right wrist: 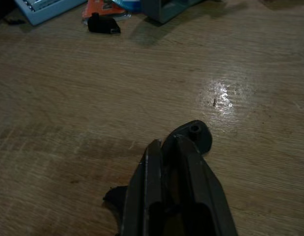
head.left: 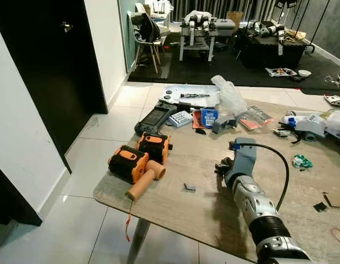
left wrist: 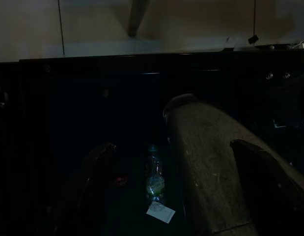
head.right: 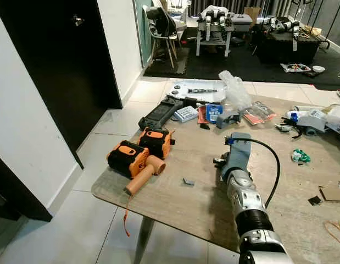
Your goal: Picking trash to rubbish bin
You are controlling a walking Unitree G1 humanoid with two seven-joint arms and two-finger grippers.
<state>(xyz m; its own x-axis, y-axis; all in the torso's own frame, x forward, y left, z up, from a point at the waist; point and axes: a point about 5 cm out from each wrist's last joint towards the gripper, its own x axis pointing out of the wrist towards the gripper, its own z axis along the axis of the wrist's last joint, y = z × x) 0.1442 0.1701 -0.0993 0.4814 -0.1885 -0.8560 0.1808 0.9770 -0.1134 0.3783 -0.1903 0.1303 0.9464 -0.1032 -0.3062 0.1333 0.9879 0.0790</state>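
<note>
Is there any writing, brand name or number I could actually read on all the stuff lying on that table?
No text can be read here.
Blue packet: printing shows, too small to read.
Pale blue keypad-like box: rows of marks, too blurred.
Orange and black tool: no legible label.
Red and clear packet: print too blurred.
Right gripper, over the wooden table: no markings.

My right arm reaches forward, low, and my right gripper (right wrist: 174, 142) has its two black fingers (right wrist: 152, 172) a little apart. My left arm hangs idle in shade.
</note>
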